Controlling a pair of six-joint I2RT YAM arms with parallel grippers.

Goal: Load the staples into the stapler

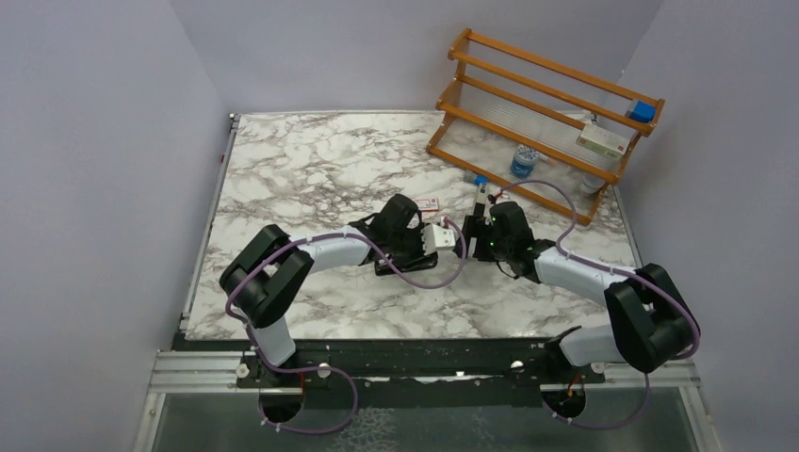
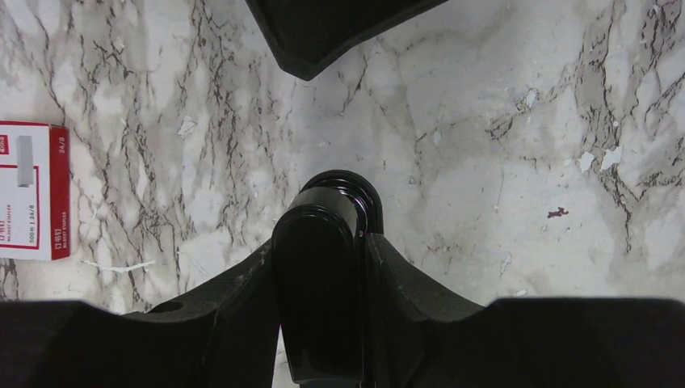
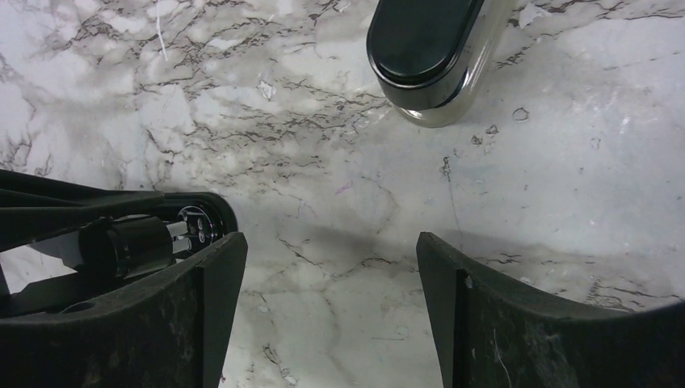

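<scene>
- My left claw pinches the stapler at lower centre, its long axis running up the frame.
- My right claw, spread wide, faces its rounded end.
- The box of staples lies at the left edge.

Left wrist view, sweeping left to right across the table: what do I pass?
staples box at the left edge → stapler in the middle → red speck on the right
</scene>
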